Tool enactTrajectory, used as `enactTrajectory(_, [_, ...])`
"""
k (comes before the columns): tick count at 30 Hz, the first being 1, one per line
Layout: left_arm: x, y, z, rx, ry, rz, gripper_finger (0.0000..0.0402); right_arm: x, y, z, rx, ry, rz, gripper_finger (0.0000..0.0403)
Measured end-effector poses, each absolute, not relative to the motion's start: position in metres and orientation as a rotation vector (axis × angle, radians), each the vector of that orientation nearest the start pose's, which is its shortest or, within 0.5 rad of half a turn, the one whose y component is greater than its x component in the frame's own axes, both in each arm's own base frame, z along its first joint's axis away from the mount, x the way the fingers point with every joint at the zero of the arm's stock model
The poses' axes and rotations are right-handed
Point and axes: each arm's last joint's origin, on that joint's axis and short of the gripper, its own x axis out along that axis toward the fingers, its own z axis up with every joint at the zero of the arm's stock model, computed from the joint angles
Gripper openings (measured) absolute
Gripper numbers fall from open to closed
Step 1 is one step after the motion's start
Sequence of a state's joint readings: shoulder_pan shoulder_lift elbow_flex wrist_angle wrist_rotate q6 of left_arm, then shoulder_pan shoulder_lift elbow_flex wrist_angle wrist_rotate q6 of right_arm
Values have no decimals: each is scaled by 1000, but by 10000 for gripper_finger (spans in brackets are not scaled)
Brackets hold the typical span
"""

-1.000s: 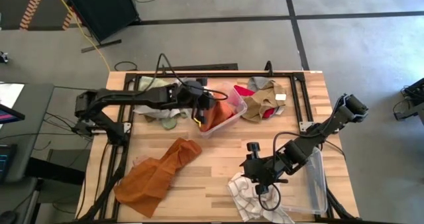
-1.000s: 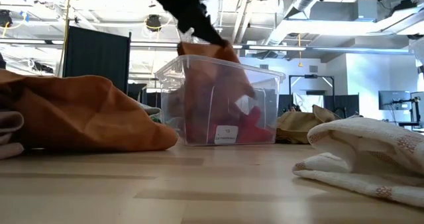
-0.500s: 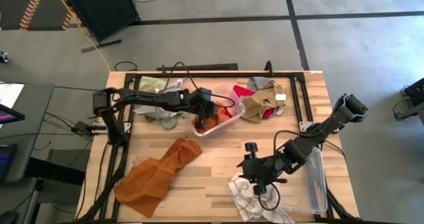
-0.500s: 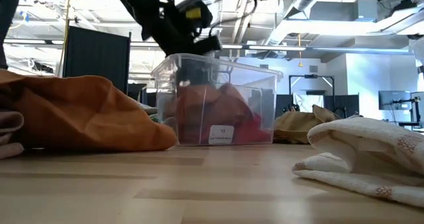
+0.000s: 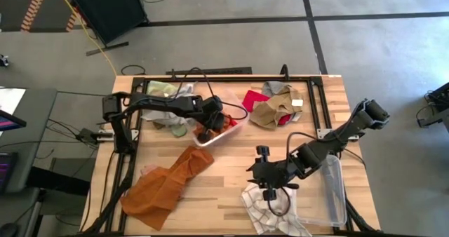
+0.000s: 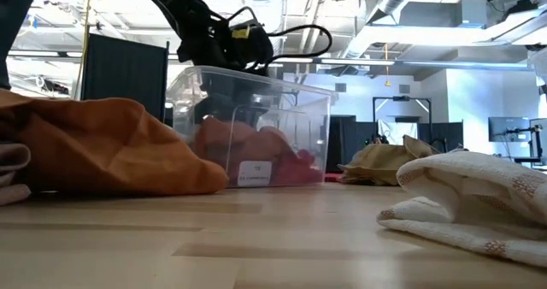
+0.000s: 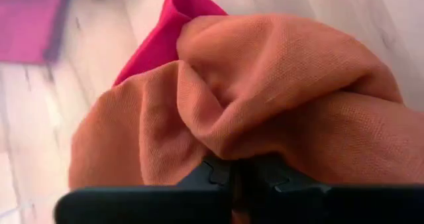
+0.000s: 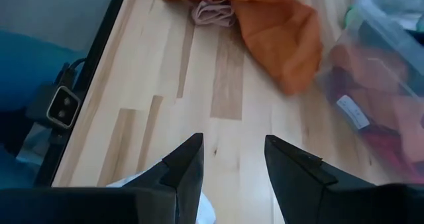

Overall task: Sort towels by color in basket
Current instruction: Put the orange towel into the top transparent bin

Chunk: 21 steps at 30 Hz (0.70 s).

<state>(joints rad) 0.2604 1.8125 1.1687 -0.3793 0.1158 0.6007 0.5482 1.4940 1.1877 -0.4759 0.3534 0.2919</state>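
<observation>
From overhead I see the rust-orange towel (image 5: 219, 125) inside the clear bin (image 5: 235, 128). Only my left wrist camera shows the left claw (image 7: 240, 184) clenched on it, a red towel (image 7: 165, 35) behind. The right claw (image 8: 233, 164) hangs released over the desk (image 8: 225, 111).

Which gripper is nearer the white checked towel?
Right. The right gripper hovers directly over the white checked towel; the left gripper is inside the clear bin, across the table.
</observation>
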Motion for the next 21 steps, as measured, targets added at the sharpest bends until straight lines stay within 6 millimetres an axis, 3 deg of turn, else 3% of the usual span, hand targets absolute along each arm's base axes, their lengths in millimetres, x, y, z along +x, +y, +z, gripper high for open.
enactTrajectory(4, [353,90,176,363,1023,-196,63,279,155,284,-58,715,72,187])
enactTrajectory(9, [356,88,184,349,1019,-191,147,280,154,284,-58,715,68,187])
enactTrajectory(15, [366,81,221,350,1001,-198,236,280,154,284,-59,716,68,187])
enactTrajectory(21, [363,70,273,371,968,-215,261,280,154,283,-68,720,70,187])
